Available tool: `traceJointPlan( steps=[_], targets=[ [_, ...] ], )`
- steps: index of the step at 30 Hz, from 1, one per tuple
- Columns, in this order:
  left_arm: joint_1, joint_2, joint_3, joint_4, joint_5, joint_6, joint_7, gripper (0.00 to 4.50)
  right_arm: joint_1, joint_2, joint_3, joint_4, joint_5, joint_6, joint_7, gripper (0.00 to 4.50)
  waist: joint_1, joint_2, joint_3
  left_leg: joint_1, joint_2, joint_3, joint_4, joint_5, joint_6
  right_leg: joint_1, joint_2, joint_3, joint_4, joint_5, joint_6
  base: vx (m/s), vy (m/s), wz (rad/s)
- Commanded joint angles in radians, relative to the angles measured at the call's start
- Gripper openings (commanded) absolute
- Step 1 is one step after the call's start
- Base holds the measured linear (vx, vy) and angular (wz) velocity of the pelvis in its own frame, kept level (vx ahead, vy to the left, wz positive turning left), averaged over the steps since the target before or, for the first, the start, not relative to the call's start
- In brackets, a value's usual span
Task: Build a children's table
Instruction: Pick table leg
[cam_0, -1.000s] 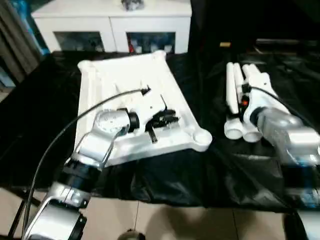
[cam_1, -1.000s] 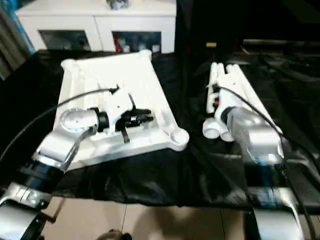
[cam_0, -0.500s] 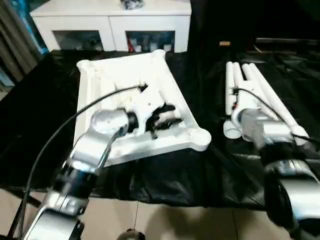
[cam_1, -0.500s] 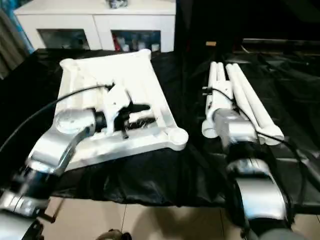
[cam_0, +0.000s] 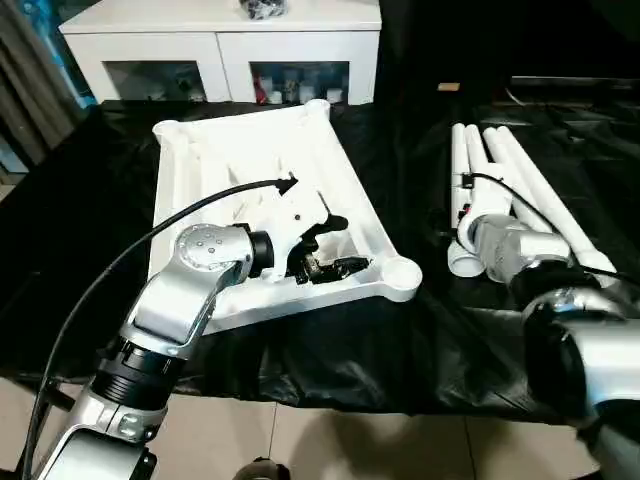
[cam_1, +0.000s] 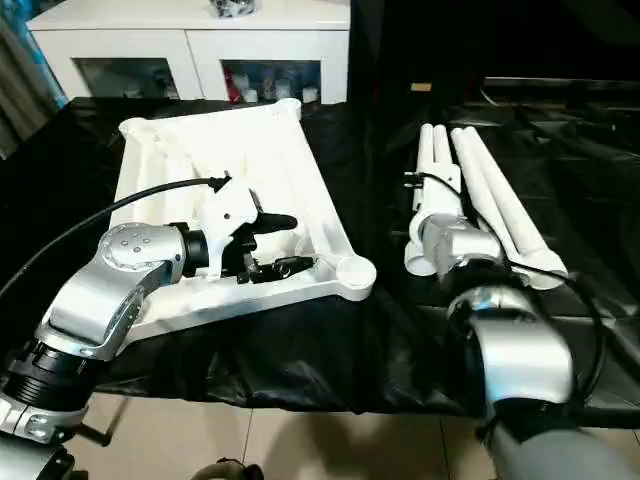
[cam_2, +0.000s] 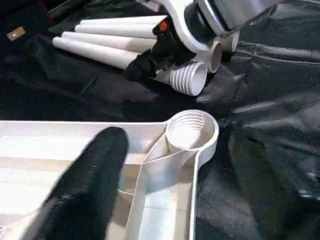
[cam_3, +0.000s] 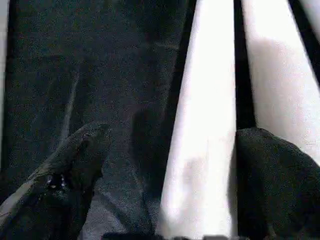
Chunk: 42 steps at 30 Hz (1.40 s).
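Across a black-covered work tabletop (cam_0: 330, 350) the parts of a children's table are laid out, with a white glass-door cabinet (cam_0: 225, 50) standing behind it.

On the robot's left lies the white plastic table panel (cam_0: 260, 190), underside up, its ribs and raised rim showing. A rounded corner socket (cam_2: 191, 131) with a threaded inside sits at its near right corner.

On the robot's right, well apart from the panel, white cylindrical legs (cam_0: 500, 185) lie side by side in a bundle, their near ends pointing toward the robot. One near end shows a ribbed thread (cam_2: 187, 79).

Reaching over the near part of the panel, the left silver forearm (cam_0: 185, 300) carries the left gripper (cam_0: 328, 245). Its two black fingers are spread apart, one raised and one lying low just by the near rim, short of the corner socket. Nothing is between them.

Above the near ends of the legs, the right gripper (cam_3: 167, 165) hangs with its fingers spread wide. One leg (cam_3: 207, 125) lies between the two black fingers (cam_3: 75, 165), which are not closed on it.

A black cable (cam_0: 150, 235) arcs over the left arm.
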Motion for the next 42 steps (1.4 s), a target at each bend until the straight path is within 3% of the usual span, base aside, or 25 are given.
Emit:
traceJointPlan(
  steps=[1,3,4,6,9,10,12,16,17,18,19,20,21,24,27,31,32,34,35,38,42],
  targets=[
    [-0.018,0.010,-0.003,-0.016,0.001,0.018,0.009,4.02,-0.024,-0.007,-0.014,0.029,0.009,0.031,0.012,4.50,0.001,-0.007,-0.076,0.029,0.039,-0.009,-0.060,-0.139,0.015,0.040,-0.042,0.019,-0.054,0.041,-0.281,0.000,0.000,0.00],
    [-0.023,0.011,-0.002,-0.017,-0.001,0.023,0.009,4.23,-0.032,-0.013,-0.016,0.041,0.005,0.046,0.016,4.50,0.001,-0.006,-0.077,0.029,0.039,-0.009,-0.059,-0.134,0.014,0.040,-0.042,0.018,-0.053,0.044,-0.285,0.000,0.000,0.00],
    [-0.027,0.012,-0.001,-0.016,-0.004,0.027,0.007,4.27,-0.039,-0.019,-0.025,0.051,0.008,0.060,0.011,4.50,0.001,-0.013,-0.077,0.028,0.039,-0.008,-0.059,-0.131,0.016,0.039,-0.041,0.018,-0.054,0.047,-0.286,0.000,0.000,0.00],
    [-0.039,0.024,-0.007,-0.020,-0.016,0.048,-0.015,4.43,-0.055,-0.035,-0.051,0.074,0.024,0.091,0.003,4.50,0.003,-0.010,-0.078,0.030,0.039,-0.008,-0.057,-0.123,0.018,0.039,-0.041,0.018,-0.052,0.048,-0.288,0.000,0.000,0.00],
    [-0.046,0.034,-0.011,-0.027,-0.031,0.053,-0.039,4.50,-0.065,-0.048,-0.071,0.089,0.035,0.104,-0.013,4.17,0.006,-0.009,-0.077,0.031,0.039,-0.008,-0.058,-0.138,0.011,0.037,-0.041,0.017,-0.053,0.025,-0.287,0.000,0.000,0.00],
    [-0.050,0.037,-0.010,-0.029,-0.034,0.053,-0.044,4.50,-0.068,-0.055,-0.076,0.092,0.035,0.102,-0.025,4.14,0.005,-0.014,-0.076,0.030,0.039,-0.007,-0.059,-0.137,0.009,0.037,-0.040,0.017,-0.054,0.023,-0.285,0.000,0.000,0.00],
    [-0.056,0.039,-0.010,-0.028,-0.040,0.062,-0.051,4.50,-0.073,-0.066,-0.081,0.099,0.032,0.104,-0.027,3.93,0.006,-0.016,-0.077,0.029,0.038,-0.007,-0.057,-0.130,0.010,0.038,-0.042,0.018,-0.053,0.026,-0.286,0.000,0.000,0.00],
    [-0.060,0.049,-0.016,-0.034,-0.049,0.076,-0.074,4.50,-0.076,-0.074,-0.081,0.105,0.022,0.121,-0.016,3.53,0.006,-0.026,-0.076,0.025,0.037,-0.004,-0.055,-0.101,0.031,0.039,-0.042,0.018,-0.052,0.029,-0.286,0.000,0.000,0.00],
    [-0.061,0.053,-0.018,-0.035,-0.052,0.081,-0.077,4.50,-0.076,-0.074,-0.080,0.107,0.018,0.125,-0.014,3.44,0.007,-0.023,-0.077,0.024,0.037,-0.005,-0.053,-0.089,0.035,0.038,-0.042,0.018,-0.050,0.035,-0.286,0.000,0.000,0.00],
    [-0.061,0.058,-0.022,-0.037,-0.055,0.086,-0.082,4.50,-0.075,-0.075,-0.083,0.109,0.017,0.128,-0.011,3.34,0.006,-0.028,-0.077,0.024,0.037,-0.004,-0.053,-0.084,0.038,0.038,-0.042,0.018,-0.051,0.037,-0.286,0.000,0.000,0.00],
    [-0.061,0.060,-0.024,-0.037,-0.057,0.089,-0.085,4.50,-0.075,-0.075,-0.085,0.109,0.017,0.130,-0.009,3.26,0.008,-0.025,-0.078,0.024,0.037,-0.005,-0.052,-0.078,0.039,0.038,-0.042,0.018,-0.049,0.038,-0.287,0.000,0.000,0.00],
    [-0.061,0.064,-0.028,-0.036,-0.056,0.088,-0.087,4.50,-0.072,-0.075,-0.090,0.111,0.017,0.130,-0.008,3.18,0.007,-0.032,-0.078,0.023,0.038,-0.004,-0.052,-0.072,0.043,0.038,-0.041,0.018,-0.049,0.043,-0.286,0.000,0.000,0.00],
    [-0.061,0.064,-0.030,-0.035,-0.056,0.087,-0.087,4.50,-0.071,-0.074,-0.092,0.112,0.018,0.130,-0.004,3.09,0.008,-0.029,-0.079,0.023,0.038,-0.005,-0.051,-0.066,0.044,0.038,-0.042,0.018,-0.047,0.049,-0.287,0.000,0.000,0.00],
    [-0.059,0.066,-0.034,-0.034,-0.053,0.085,-0.082,4.50,-0.068,-0.068,-0.106,0.115,0.028,0.129,0.014,2.83,0.012,-0.034,-0.087,0.016,0.036,-0.004,-0.041,0.010,0.072,0.037,-0.038,0.017,-0.035,0.144,-0.292,0.000,0.000,0.00],
    [-0.061,0.067,-0.036,-0.032,-0.050,0.094,-0.073,4.50,-0.063,-0.062,-0.108,0.115,0.028,0.136,0.018,2.64,0.016,-0.037,-0.085,0.013,0.036,-0.003,-0.037,0.004,0.090,0.030,-0.038,0.017,-0.033,0.146,-0.298,0.000,0.000,0.00],
    [-0.064,0.069,-0.041,-0.023,-0.046,0.095,-0.071,4.50,-0.052,-0.054,-0.117,0.117,0.031,0.150,0.015,2.31,0.018,-0.038,-0.077,0.017,0.040,-0.002,-0.044,-0.082,0.054,0.026,-0.042,0.019,-0.044,0.021,-0.285,0.000,0.000,0.00],
    [-0.063,0.071,-0.044,-0.023,-0.046,0.097,-0.073,4.50,-0.047,-0.051,-0.123,0.118,0.035,0.154,0.013,2.31,0.018,-0.038,-0.074,0.018,0.042,-0.003,-0.048,-0.110,0.032,0.025,-0.043,0.021,-0.046,-0.024,-0.273,0.000,0.000,0.00],
    [-0.064,0.071,-0.046,-0.022,-0.045,0.098,-0.074,4.50,-0.044,-0.051,-0.125,0.118,0.037,0.155,0.010,2.09,0.017,-0.040,-0.073,0.021,0.042,-0.004,-0.051,-0.135,0.013,0.024,-0.043,0.021,-0.048,-0.051,-0.261,0.000,0.000,0.00],
    [-0.065,0.069,-0.050,-0.018,-0.044,0.108,-0.069,4.50,-0.036,-0.051,-0.132,0.119,0.035,0.155,0.006,2.02,0.015,-0.044,-0.073,0.020,0.041,-0.003,-0.052,-0.135,0.007,0.024,-0.043,0.022,-0.048,-0.047,-0.257,0.000,0.000,0.00],
    [-0.068,0.064,-0.051,-0.007,-0.033,0.104,-0.049,4.50,-0.030,-0.052,-0.146,0.119,0.043,0.151,0.002,1.91,0.015,-0.042,-0.076,0.019,0.039,-0.004,-0.050,-0.111,0.006,0.025,-0.042,0.022,-0.044,-0.008,-0.251,0.000,0.000,0.00],
    [-0.082,0.026,-0.024,0.025,-0.025,0.102,0.017,4.50,-0.035,-0.052,-0.163,0.113,0.057,0.128,0.018,1.87,0.014,-0.048,-0.079,0.017,0.038,-0.003,-0.048,-0.087,0.016,0.028,-0.042,0.022,-0.041,0.043,-0.256,0.000,0.000,0.00]
  ],
)
